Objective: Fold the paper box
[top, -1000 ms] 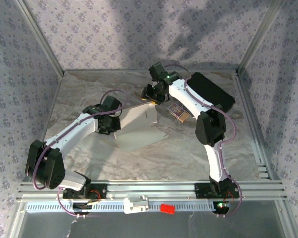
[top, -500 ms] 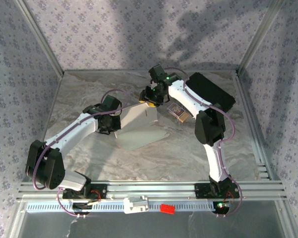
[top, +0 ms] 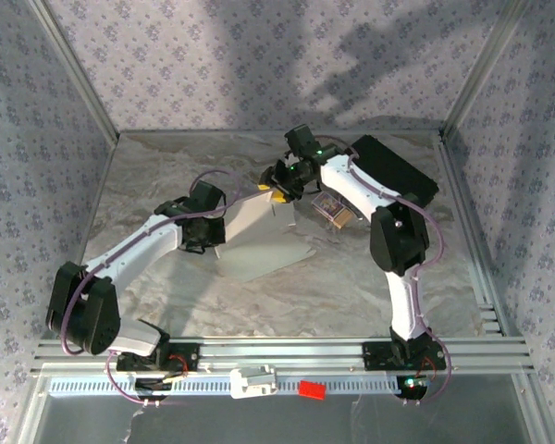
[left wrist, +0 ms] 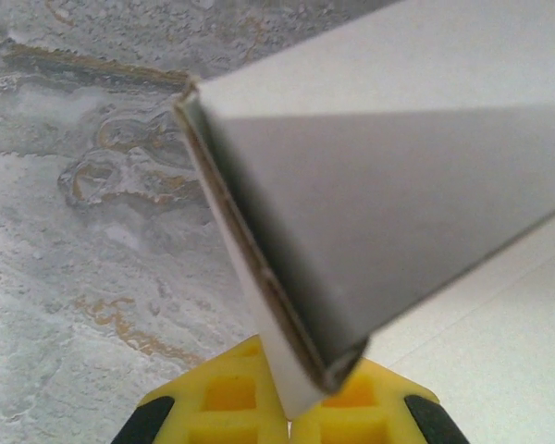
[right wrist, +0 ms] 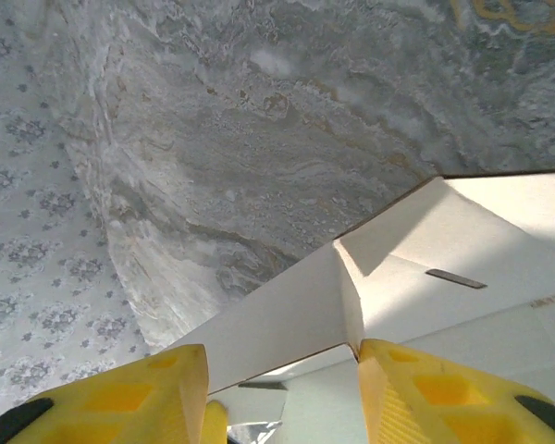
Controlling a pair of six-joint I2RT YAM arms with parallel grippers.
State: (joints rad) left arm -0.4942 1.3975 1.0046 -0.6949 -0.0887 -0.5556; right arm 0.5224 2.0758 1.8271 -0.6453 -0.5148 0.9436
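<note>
The paper box (top: 259,248) is a white cardboard sheet lying mid-table with one panel raised on edge. My left gripper (top: 219,226) holds that panel's left end. In the left wrist view its yellow fingers (left wrist: 224,393) are shut on the doubled cardboard edge (left wrist: 287,342), and my left gripper (left wrist: 305,393) sits at the bottom of the frame. My right gripper (top: 277,189) is at the panel's far top corner. In the right wrist view it (right wrist: 282,359) stands open astride a white flap (right wrist: 287,314), with the right fingertip (right wrist: 379,361) touching the flap's creased corner.
A black rectangular case (top: 394,172) lies at the back right. A small tan and purple packet (top: 332,209) sits just right of the box, under the right arm's forearm. Patterned walls (top: 37,139) close in the marbled table (top: 333,277) on three sides.
The raised panel is about as upright as before. My right gripper has shifted slightly left along its top edge and its jaws have narrowed a little. The left gripper has kept its grip.
</note>
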